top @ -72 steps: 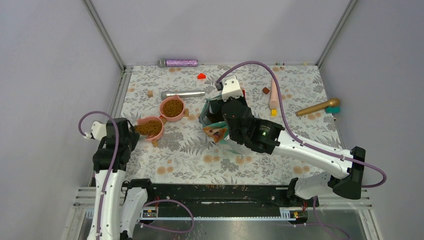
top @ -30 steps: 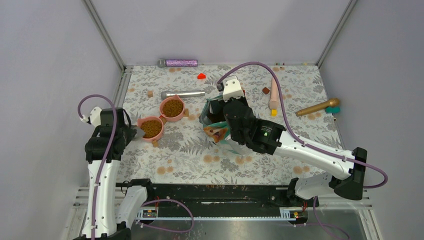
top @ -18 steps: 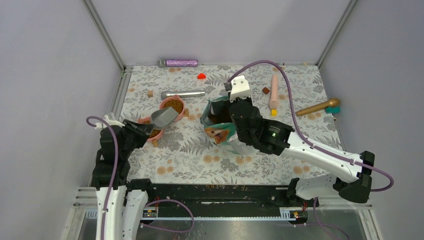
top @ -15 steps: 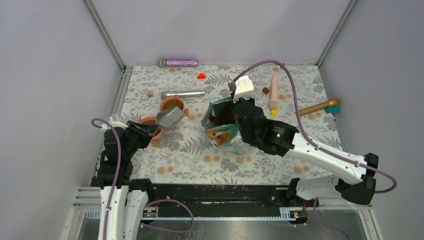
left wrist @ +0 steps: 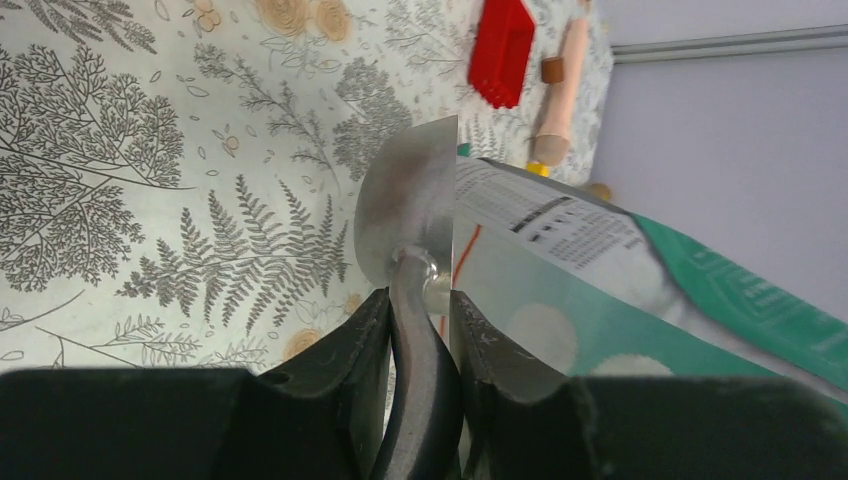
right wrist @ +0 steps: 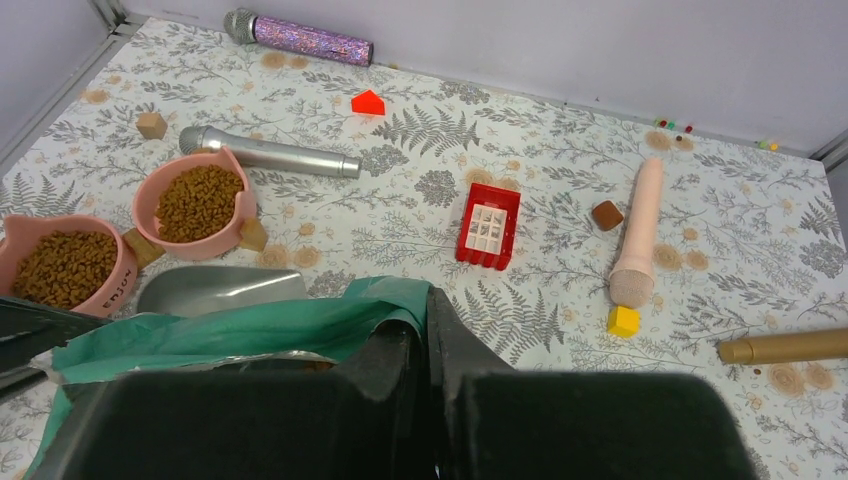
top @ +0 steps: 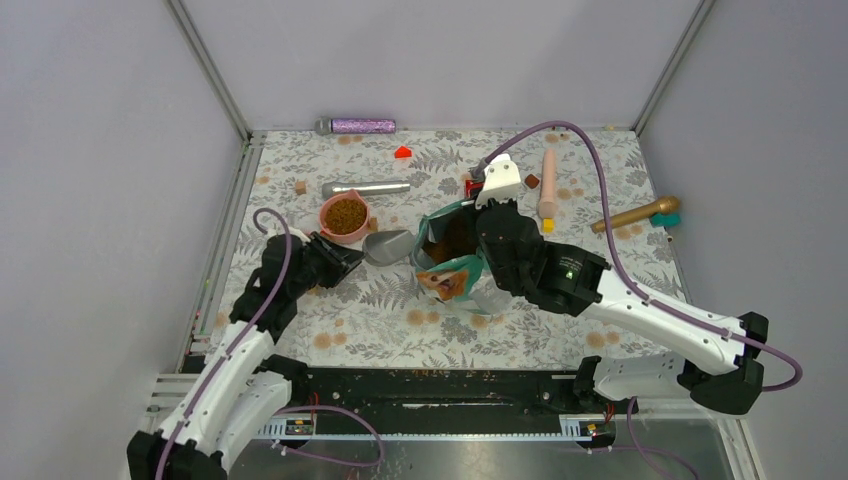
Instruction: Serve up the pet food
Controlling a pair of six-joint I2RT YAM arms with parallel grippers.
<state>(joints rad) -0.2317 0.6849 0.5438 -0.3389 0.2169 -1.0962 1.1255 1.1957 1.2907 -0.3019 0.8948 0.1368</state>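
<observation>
The left end effector (left wrist: 420, 312) grasps a metal scoop (left wrist: 405, 210) just beside the teal bag (right wrist: 240, 325), whose rim the right end effector (right wrist: 425, 335) pinches open. Two pink bowls (right wrist: 200, 252) hold pet food (right wrist: 198, 200). The scoop should probably enter the bag's mouth level and dip shallowly.

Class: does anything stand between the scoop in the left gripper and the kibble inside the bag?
Only the bag itself: the scoop sits just outside its wall, left of the open mouth holding the kibble. No loose thing lies between. The right gripper pinches the rim, off that path.
</observation>
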